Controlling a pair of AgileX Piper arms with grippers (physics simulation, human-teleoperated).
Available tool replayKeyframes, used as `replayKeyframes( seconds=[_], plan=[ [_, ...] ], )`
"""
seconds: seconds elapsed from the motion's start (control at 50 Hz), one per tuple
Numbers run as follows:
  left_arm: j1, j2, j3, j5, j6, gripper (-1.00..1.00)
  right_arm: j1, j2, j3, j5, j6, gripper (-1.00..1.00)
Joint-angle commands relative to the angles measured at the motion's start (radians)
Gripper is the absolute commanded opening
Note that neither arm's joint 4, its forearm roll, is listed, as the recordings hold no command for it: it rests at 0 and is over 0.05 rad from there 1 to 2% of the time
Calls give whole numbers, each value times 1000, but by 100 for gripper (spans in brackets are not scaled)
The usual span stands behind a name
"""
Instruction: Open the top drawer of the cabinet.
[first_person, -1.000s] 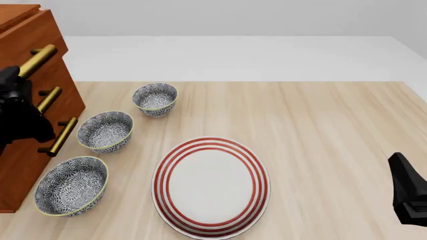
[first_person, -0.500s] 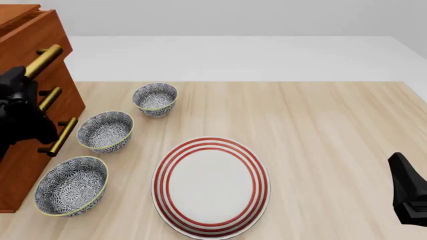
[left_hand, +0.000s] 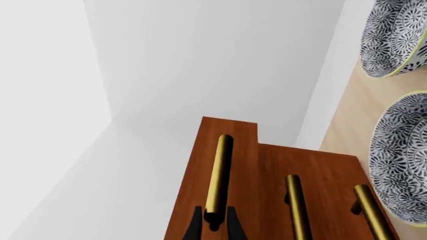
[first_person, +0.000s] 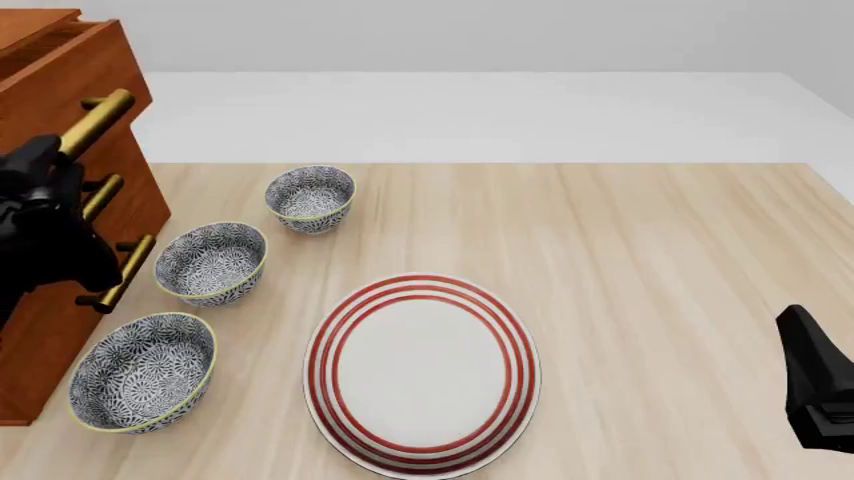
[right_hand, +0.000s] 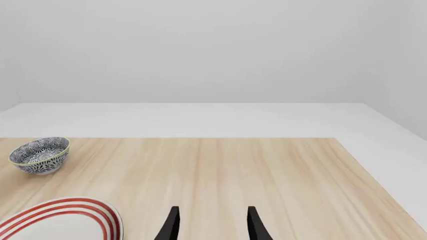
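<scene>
The top drawer (first_person: 67, 75) stood at the head of the cabinet (first_person: 54, 330), at the far left edge of the tabletop (first_person: 641, 260), and its front sat slightly proud of the two drawers beneath it. Its brass bar handle (left_hand: 218, 172) ran along the drawer front, and the left gripper (left_hand: 213, 225) had its jaws pinched on the near end of that bar, one black finger on each side. In the front view the left arm covered part of the cabinet's face. Just beside the cabinet three patterned bowls (first_person: 211, 262) lay in a row on the wood, with a red-ringed plate (first_person: 423, 372) near them. The right gripper (right_hand: 211, 222) hovered well apart over bare wood at the right side, jaws spread and holding nothing.
</scene>
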Motion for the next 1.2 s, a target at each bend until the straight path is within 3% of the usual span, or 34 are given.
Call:
replayKeyframes(
  seconds=[0.02, 1.2],
  plan=[
    [2, -46, 38, 11, 6, -100, 0, 0, 0, 0, 0, 100],
    [-21, -72, 44, 25, 11, -100, 0, 0, 0, 0, 0, 100]
  ],
)
